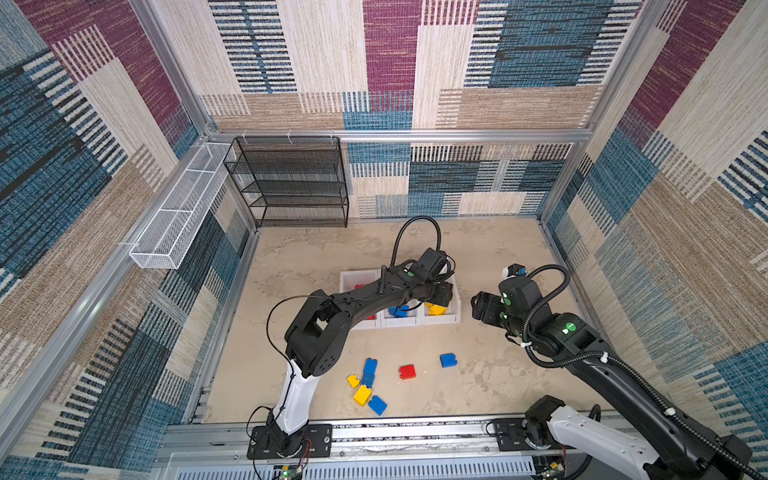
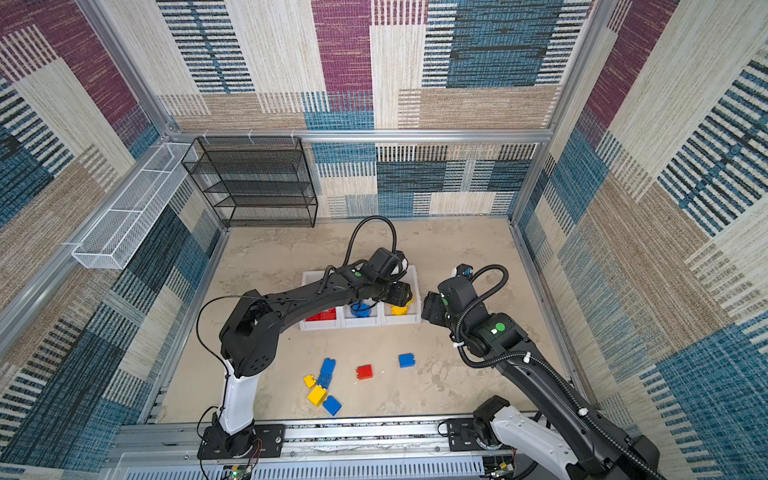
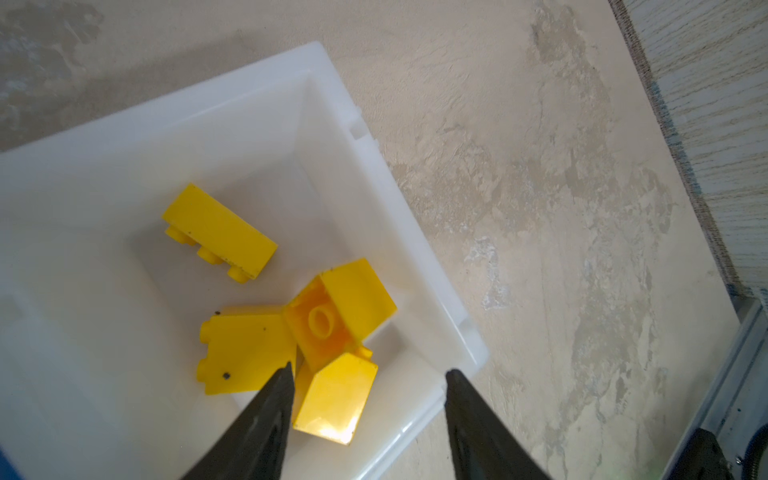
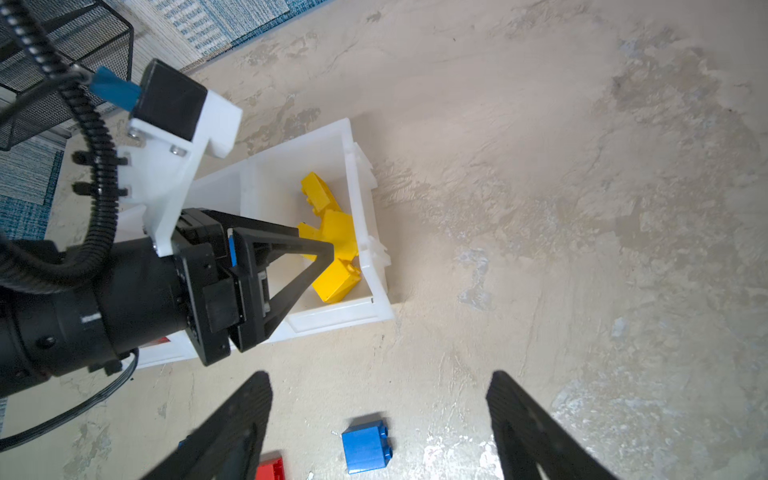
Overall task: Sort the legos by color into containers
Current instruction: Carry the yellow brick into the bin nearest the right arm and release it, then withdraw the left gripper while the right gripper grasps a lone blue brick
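Three joined white containers (image 1: 441,321) (image 2: 361,325) stand mid-table, holding red (image 2: 322,314), blue (image 2: 359,309) and yellow (image 2: 400,309) legos from left to right. My left gripper (image 1: 440,297) (image 3: 370,370) hangs open over the yellow container (image 3: 166,112), where several yellow bricks (image 3: 334,399) lie; none is clamped. My right gripper (image 1: 478,305) (image 4: 379,376) is open above the table right of the containers, with a blue brick (image 4: 368,451) (image 1: 448,360) on the table below it. A red brick (image 1: 407,371) and a cluster of blue and yellow bricks (image 1: 368,386) lie near the front.
A black mesh shelf rack (image 1: 291,183) stands at the back left. A long white wire basket (image 1: 178,216) hangs on the left wall. The metal rail (image 1: 374,432) carrying both arm bases runs along the front edge.
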